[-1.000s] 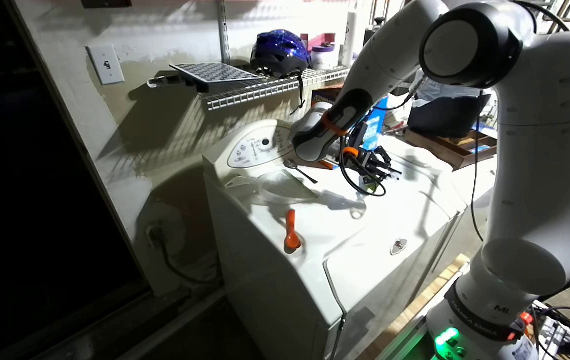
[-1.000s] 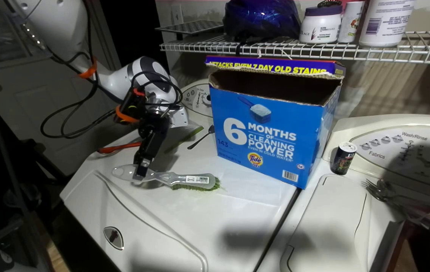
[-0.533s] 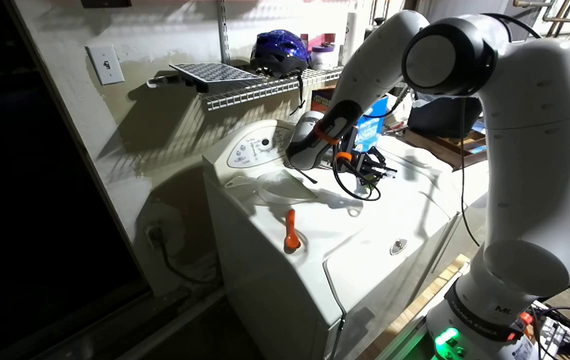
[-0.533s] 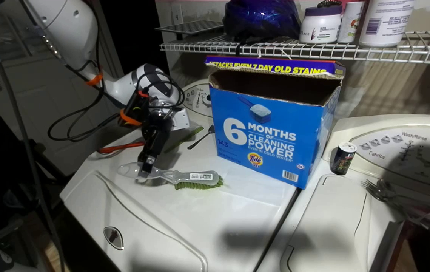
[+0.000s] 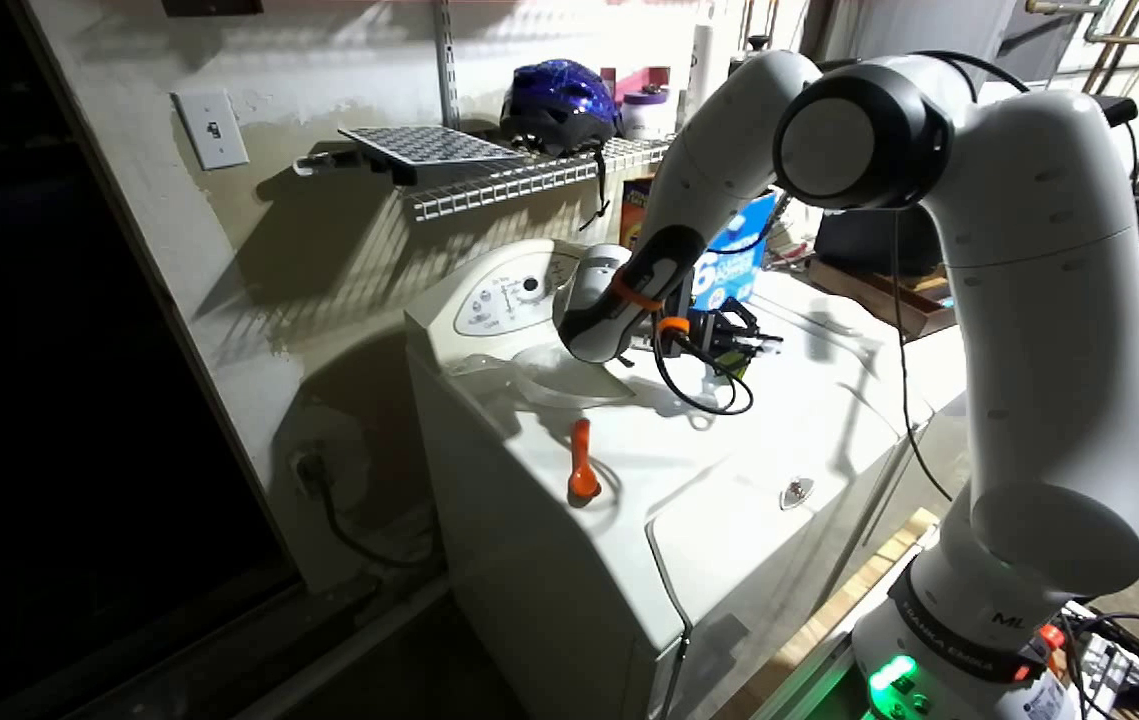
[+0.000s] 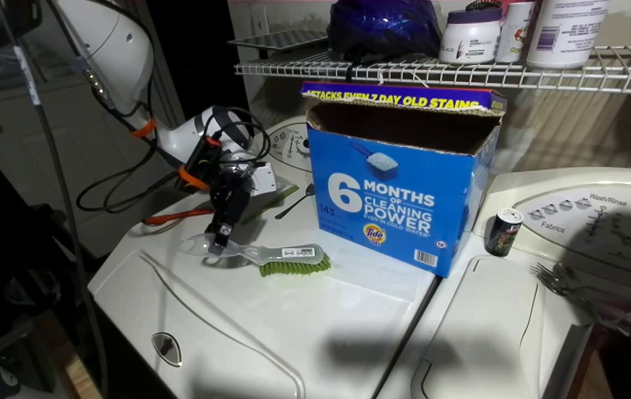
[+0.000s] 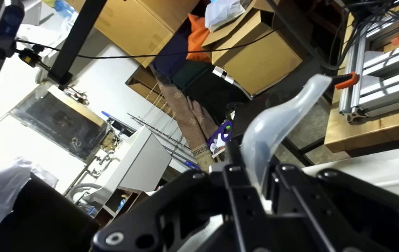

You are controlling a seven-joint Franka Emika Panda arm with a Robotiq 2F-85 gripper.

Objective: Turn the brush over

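Observation:
The brush has a clear handle and back with a white label, and green bristles (image 6: 296,268). In an exterior view my gripper (image 6: 220,244) is shut on the handle of the brush (image 6: 271,254). The bristle side faces down and toward that camera, just over the white machine top (image 6: 315,321); whether it touches is hard to tell. In the wrist view the gripper (image 7: 255,175) has the clear handle (image 7: 273,122) between its fingers, with the handle end sticking out beyond them. In an exterior view the gripper (image 5: 767,345) hides most of the brush, leaving some green bristles (image 5: 731,366).
The blue box (image 6: 393,194) stands behind and right of the brush. A clear dustpan (image 5: 574,380), an orange-red scoop (image 5: 582,465) and a dark spoon (image 6: 296,202) lie on the machine. A can (image 6: 504,233) and forks (image 6: 559,280) are farther right. A wire shelf (image 6: 404,72) hangs above.
The gripper and brush have shifted a little toward the box. The brush has rolled slightly about its handle, so more green bristles show. The elbow has moved too; the grip has stayed shut.

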